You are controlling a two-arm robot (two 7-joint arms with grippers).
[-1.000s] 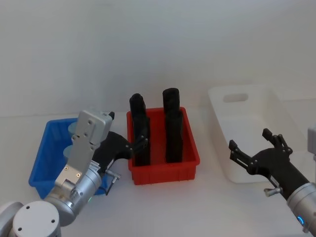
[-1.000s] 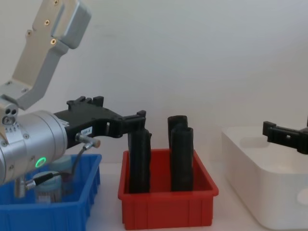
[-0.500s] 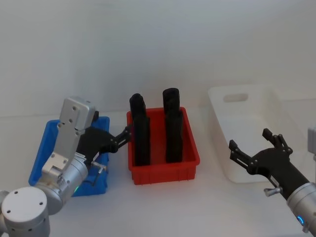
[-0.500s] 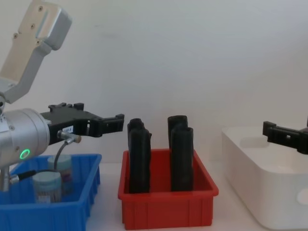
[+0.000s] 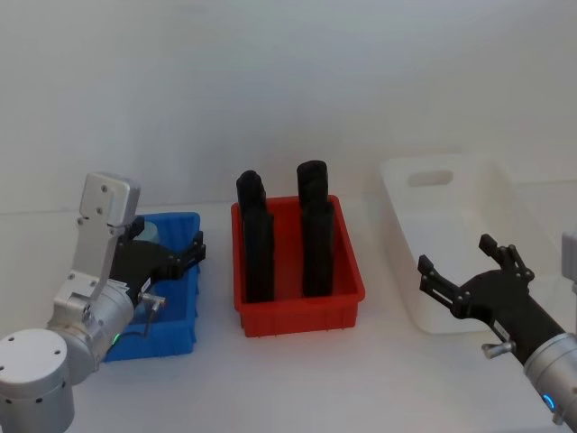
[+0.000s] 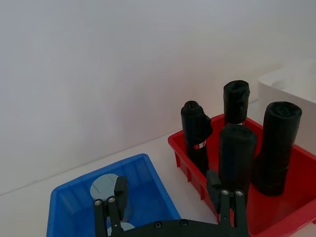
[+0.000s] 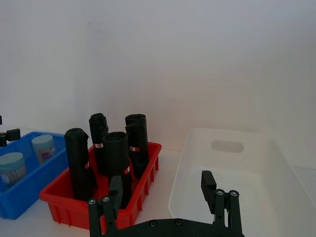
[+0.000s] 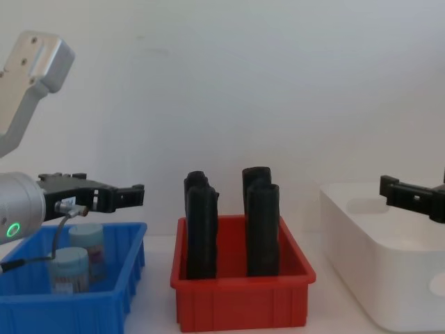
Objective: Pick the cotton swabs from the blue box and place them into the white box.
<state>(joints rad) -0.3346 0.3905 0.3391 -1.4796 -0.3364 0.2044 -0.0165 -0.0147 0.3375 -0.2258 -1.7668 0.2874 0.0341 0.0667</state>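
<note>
Two cotton swabs tubs with pale blue lids (image 8: pixel 67 271) (image 8: pixel 89 243) stand in the blue box (image 8: pixel 76 303) at the left. My left gripper (image 5: pixel 194 251) hovers open and empty above the box's right side, fingers pointing toward the red bin. In the left wrist view its fingertips (image 6: pixel 120 185) frame the blue box (image 6: pixel 150 181) and one tub (image 6: pixel 103 186) below. The white box (image 5: pixel 469 236) sits at the far right. My right gripper (image 5: pixel 455 255) hangs open and empty at its near left corner. The right wrist view shows both tubs (image 7: pixel 43 146) (image 7: pixel 11 167) far off.
A red bin (image 5: pixel 338 304) with several tall black upright objects (image 5: pixel 315 236) stands between the blue box and the white box. The black objects rise well above the bin's rim. A plain white wall closes the back of the table.
My left arm has swung left and lower, from in front of the red bin to above the blue box. The right arm has not moved.
</note>
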